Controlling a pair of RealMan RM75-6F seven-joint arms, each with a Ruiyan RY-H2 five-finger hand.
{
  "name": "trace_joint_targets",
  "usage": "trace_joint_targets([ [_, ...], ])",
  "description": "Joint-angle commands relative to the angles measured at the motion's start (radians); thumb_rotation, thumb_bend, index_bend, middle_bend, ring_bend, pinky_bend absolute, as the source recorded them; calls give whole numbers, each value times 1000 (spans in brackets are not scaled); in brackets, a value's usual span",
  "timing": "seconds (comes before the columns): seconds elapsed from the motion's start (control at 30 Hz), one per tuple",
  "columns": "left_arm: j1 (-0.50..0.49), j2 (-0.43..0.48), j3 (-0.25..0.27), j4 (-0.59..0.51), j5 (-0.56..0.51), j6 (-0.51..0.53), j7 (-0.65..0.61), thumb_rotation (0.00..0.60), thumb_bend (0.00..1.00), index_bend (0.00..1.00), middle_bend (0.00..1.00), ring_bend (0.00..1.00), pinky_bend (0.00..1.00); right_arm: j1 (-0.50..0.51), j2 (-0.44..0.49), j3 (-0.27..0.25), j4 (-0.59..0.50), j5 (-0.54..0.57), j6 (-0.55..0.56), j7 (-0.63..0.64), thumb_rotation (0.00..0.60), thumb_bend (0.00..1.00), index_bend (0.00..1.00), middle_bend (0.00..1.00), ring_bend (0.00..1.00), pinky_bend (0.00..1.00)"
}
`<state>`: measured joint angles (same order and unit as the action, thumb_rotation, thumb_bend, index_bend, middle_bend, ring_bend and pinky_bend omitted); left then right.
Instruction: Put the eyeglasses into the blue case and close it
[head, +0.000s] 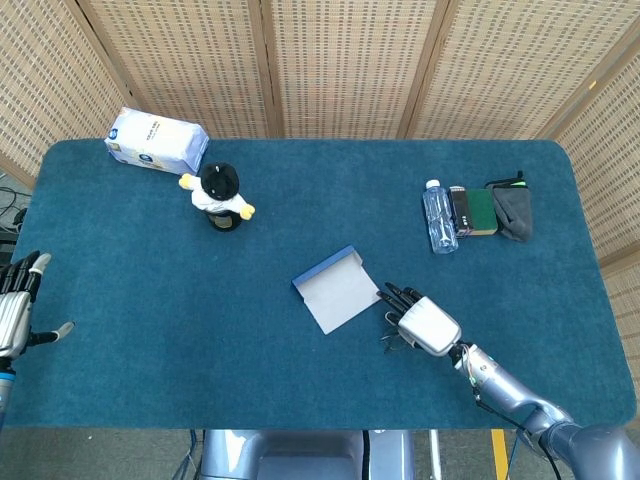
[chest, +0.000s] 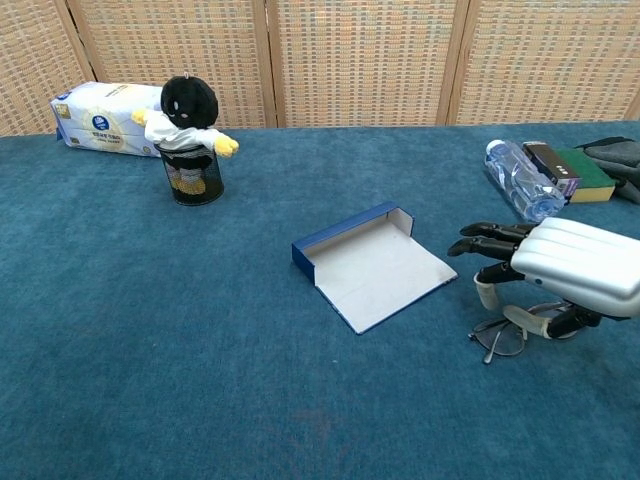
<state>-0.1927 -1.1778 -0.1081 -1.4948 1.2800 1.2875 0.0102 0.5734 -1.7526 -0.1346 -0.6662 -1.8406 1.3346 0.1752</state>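
Note:
The blue case (head: 338, 291) lies open at mid-table, its pale inside facing up, also clear in the chest view (chest: 375, 266). The thin-framed eyeglasses (chest: 500, 337) lie on the cloth just right of the case, partly hidden under my right hand (chest: 560, 275). That hand hovers low over them with its fingers stretched toward the case and its thumb reaching down beside the frame; no grip shows. From the head view the eyeglasses (head: 390, 342) peek out beside the right hand (head: 425, 325). My left hand (head: 15, 310) hovers at the table's far left edge, fingers apart and empty.
A tissue pack (head: 157, 141) lies at the back left, with a doll in a mesh cup (head: 222, 195) near it. At the back right are a water bottle (head: 438, 217), a green and yellow sponge (head: 479, 211) and a grey cloth (head: 513, 210).

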Motion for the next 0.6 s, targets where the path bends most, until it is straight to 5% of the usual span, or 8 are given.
trace_joint_targets([
  [0.03, 1, 1, 0, -2, 0, 2, 0, 600, 0, 0, 0, 0, 0, 4, 16, 7, -20, 3, 22, 4, 600, 550, 474, 115, 70, 268],
  [0.27, 0, 3, -1, -4, -4, -3, -1, 600, 0, 0, 0, 0, 0, 44, 239, 10, -329, 48, -84, -29, 600, 267, 350, 8, 4, 268],
  [0.6, -2, 0, 1, -3, -4, -6, 6, 600, 0, 0, 0, 0, 0, 68, 301, -2, -424, 88, -221, -87, 600, 294, 345, 0, 0, 268],
])
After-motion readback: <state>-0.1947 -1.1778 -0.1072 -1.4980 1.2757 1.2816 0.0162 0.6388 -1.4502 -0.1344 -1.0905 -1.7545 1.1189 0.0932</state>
